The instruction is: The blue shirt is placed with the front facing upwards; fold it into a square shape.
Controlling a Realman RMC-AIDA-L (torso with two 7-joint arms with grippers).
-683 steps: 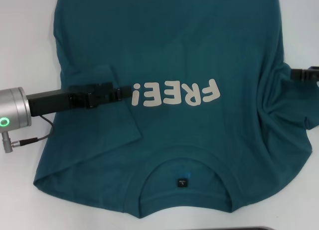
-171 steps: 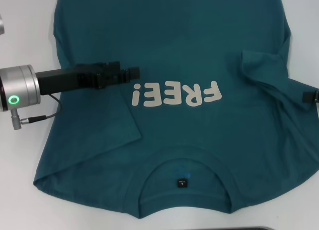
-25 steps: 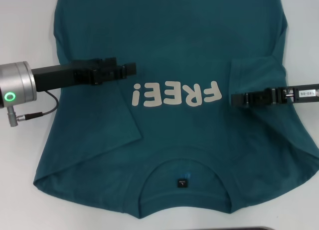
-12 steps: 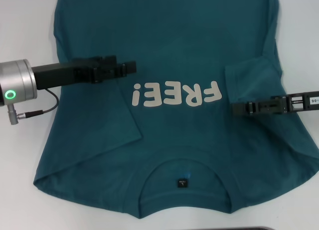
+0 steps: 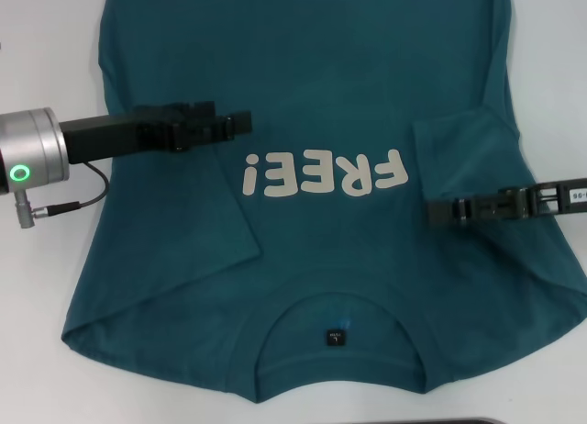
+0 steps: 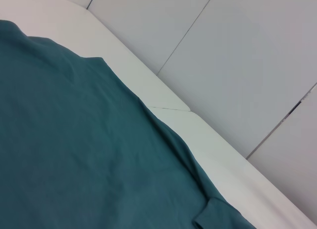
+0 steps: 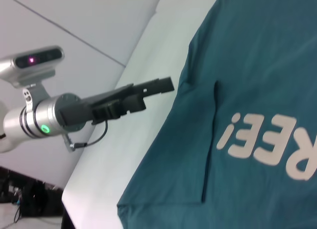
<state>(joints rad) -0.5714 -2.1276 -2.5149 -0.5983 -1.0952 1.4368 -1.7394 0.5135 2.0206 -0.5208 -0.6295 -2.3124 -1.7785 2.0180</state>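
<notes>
Blue shirt (image 5: 312, 94) spread front-up on white table (image 5: 41, 66), collar end nearest the robot, hem end farthest. Nearest: collar opening with small black label (image 5: 337, 337) inside. Just beyond the collar, on either side, both sleeves folded inward onto the chest; left sleeve flap (image 5: 197, 213) lying flat with a diagonal edge toward the collar, right sleeve flap (image 5: 468, 158) a squarish panel beside the lettering. Pale "FREE!" lettering (image 5: 323, 173) across the chest between the two flaps, upside down from the head view.

Right gripper (image 5: 433, 211) coming in from the right side, low over the shirt at the near edge of the right sleeve flap, tip pointing toward the lettering; nothing visibly held, jaw state cannot be told. Left gripper (image 5: 240, 122) a little farther out, reaching in from the left over the far edge of the left sleeve flap, tip just beyond the "!" of the lettering; no cloth seen in it, jaw state cannot be told either. Silver wrist with green ring light (image 5: 16, 174) over bare table left of the shirt.

Farther: shirt body flat with light wrinkles, running out of the head view. Left wrist view: teal cloth (image 6: 74, 154), table edge, grey wall panels (image 6: 237, 65) behind. Right wrist view: left arm (image 7: 74, 112) above the table beside the shirt's folded left side.
</notes>
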